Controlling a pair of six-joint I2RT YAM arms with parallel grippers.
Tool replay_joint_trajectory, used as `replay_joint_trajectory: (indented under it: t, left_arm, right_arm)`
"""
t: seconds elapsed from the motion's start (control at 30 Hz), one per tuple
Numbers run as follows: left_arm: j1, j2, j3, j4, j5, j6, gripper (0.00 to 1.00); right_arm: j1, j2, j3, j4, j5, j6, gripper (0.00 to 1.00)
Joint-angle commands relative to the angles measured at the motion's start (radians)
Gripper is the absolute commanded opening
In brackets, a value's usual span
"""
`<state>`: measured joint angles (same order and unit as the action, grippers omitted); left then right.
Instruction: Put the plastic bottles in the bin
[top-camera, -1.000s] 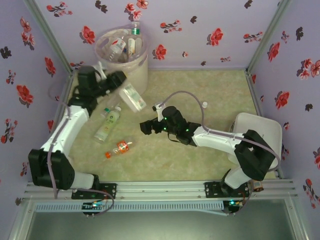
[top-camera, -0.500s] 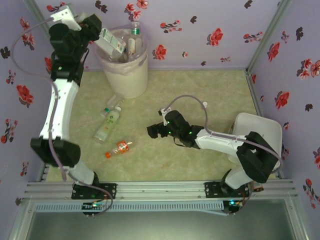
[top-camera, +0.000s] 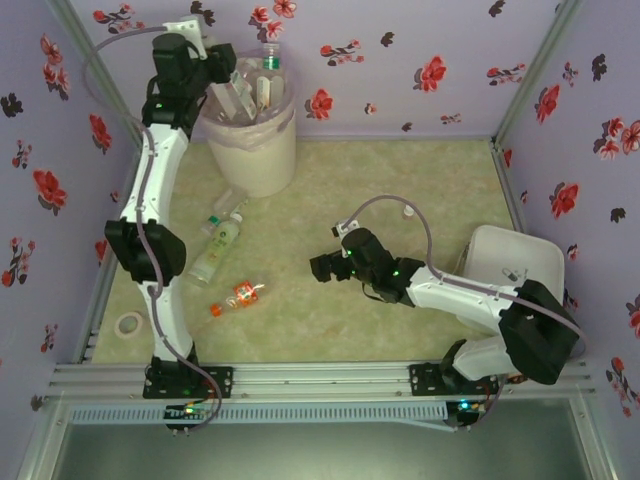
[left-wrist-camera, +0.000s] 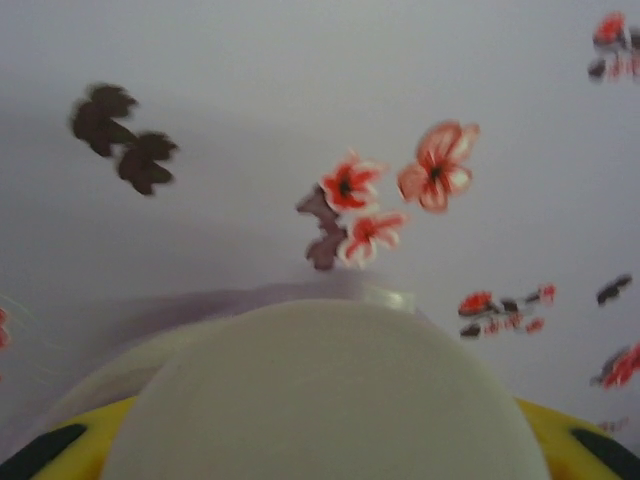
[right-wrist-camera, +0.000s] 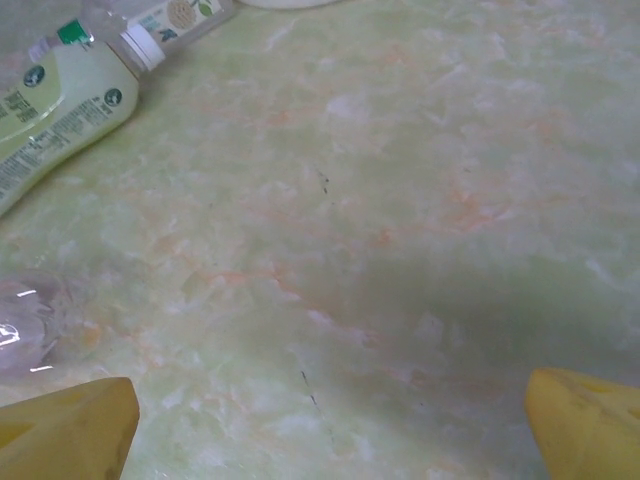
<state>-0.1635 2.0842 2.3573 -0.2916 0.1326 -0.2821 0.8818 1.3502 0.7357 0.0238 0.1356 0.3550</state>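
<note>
Left fingers (left-wrist-camera: 555, 428): closed around a pale, rounded plastic bottle (left-wrist-camera: 320, 400), raised at the left rim of the bin (top-camera: 262, 160), with the bottle leaning over the bin's opening.
Right fingers (right-wrist-camera: 70, 420): spread wide with nothing between them, low over the table (right-wrist-camera: 400, 200), well to the right of the bin and in front of it.
Bin: a tall cream bucket with a pinkish liner, already holding several bottles.
Bottles outside the bin: a green-label bottle (top-camera: 218, 248) and an orange bottle (top-camera: 240, 293) lay on the table in front of the bin; a clear crushed bottle (top-camera: 228, 205) lay near the bin's foot.
Step in hand: by the look of it, dropping the held bottle into the bin.
Doing it well: the whole bottle should clear the rim before the fingers part. A low release would stop it bouncing off the bottles inside, and the fingers should stay off the liner.
</note>
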Motion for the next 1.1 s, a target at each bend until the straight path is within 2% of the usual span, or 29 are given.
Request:
replay_joint_trajectory:
  t: [0.0,0.13,0.17,0.23,0.3,0.37,0.43,0.5,0.67,0.83,0.93,1.07]
  left_arm:
    - [-0.042,0.064,0.1,-0.219,-0.028,0.132,0.2]
    - [-0.052,0.124,0.138,-0.317,-0.05,0.142,0.23]
    - [-0.057,0.138,0.154,-0.341,-0.05,0.152,0.26]
    - [-0.066,0.162,0.185,-0.377,-0.04,0.161,0.37]
    - [-0.072,0.168,0.192,-0.383,-0.02,0.144,0.59]
    - [-0.077,0.152,0.188,-0.387,-0.015,0.125,0.77]
    - [-0.079,0.111,0.154,-0.353,-0.014,0.101,0.87]
    - [-0.078,0.052,0.117,-0.306,-0.008,0.083,0.93]
    - [-0.077,-0.067,0.105,-0.292,0.0,0.066,0.95]
    - [-0.067,-0.189,0.035,-0.351,-0.015,0.102,0.97]
    - [-0.058,-0.294,-0.103,-0.407,-0.028,0.133,0.98]
    - [-0.043,-0.512,-0.464,-0.389,-0.057,0.142,0.98]
  right_arm:
    - [-0.001,0.014,0.016,-0.031,0.032,-0.032,0.99]
    - [0.0,0.018,0.024,-0.049,0.042,-0.044,0.99]
    - [-0.001,0.016,0.025,-0.055,0.042,-0.049,0.99]
    - [0.0,0.016,0.025,-0.065,0.044,-0.051,0.99]
    - [0.0,0.023,0.028,-0.068,0.05,-0.051,0.99]
    - [-0.001,0.03,0.033,-0.07,0.046,-0.05,0.99]
    - [-0.001,0.038,0.038,-0.07,0.044,-0.044,0.99]
    - [-0.001,0.046,0.04,-0.063,0.037,-0.042,0.99]
    - [0.0,0.075,0.058,-0.064,0.037,-0.049,0.99]
    - [0.0,0.098,0.081,-0.053,0.047,-0.028,0.99]
    - [0.0,0.108,0.099,-0.061,0.056,-0.008,0.99]
    - [-0.004,0.105,0.108,-0.077,0.107,0.046,0.99]
